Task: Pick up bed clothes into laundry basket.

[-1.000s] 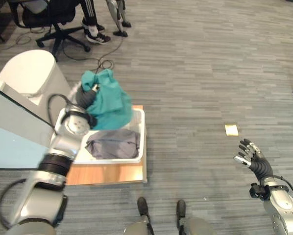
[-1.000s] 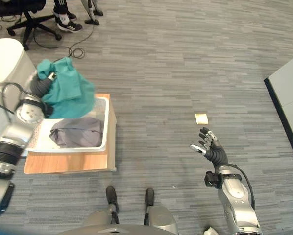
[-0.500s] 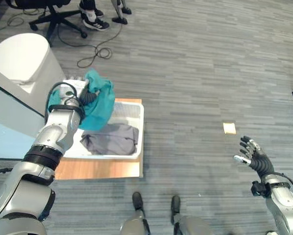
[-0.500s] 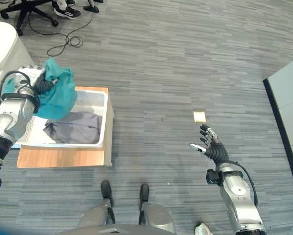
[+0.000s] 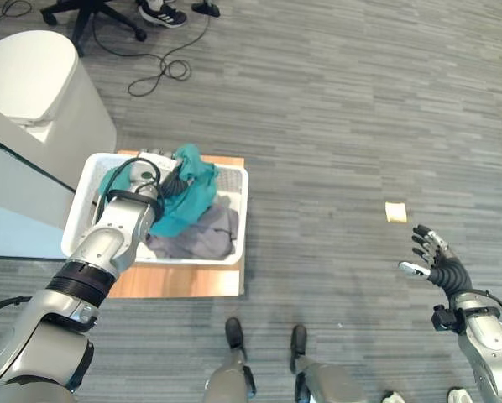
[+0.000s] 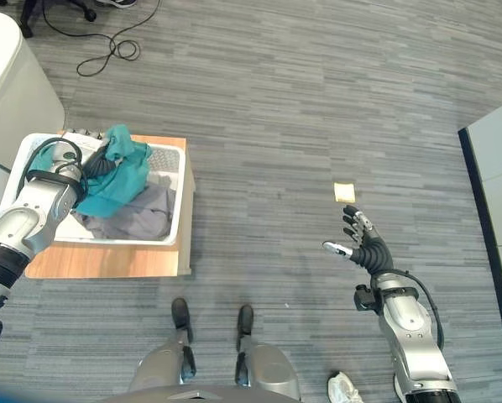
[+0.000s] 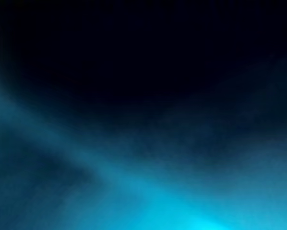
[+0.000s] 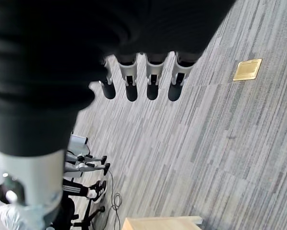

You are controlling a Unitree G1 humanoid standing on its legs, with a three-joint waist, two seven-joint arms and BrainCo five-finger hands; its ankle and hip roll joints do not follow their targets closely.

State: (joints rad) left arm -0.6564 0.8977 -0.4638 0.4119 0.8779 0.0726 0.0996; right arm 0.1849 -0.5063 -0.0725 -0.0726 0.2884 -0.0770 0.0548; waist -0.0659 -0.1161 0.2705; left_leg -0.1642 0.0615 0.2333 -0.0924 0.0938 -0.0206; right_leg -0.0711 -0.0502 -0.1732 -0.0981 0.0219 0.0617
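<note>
Draping limp over the left hand (image 5: 169, 180), the teal cloth (image 5: 186, 197) hides those fingers; bunched folds suit gripping.

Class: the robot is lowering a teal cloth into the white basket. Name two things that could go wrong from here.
1. The teal cloth is bunched around the left hand, so it may snag and lift out on withdrawal.
2. It drapes toward the white basket's far rim and could slide over.
</note>
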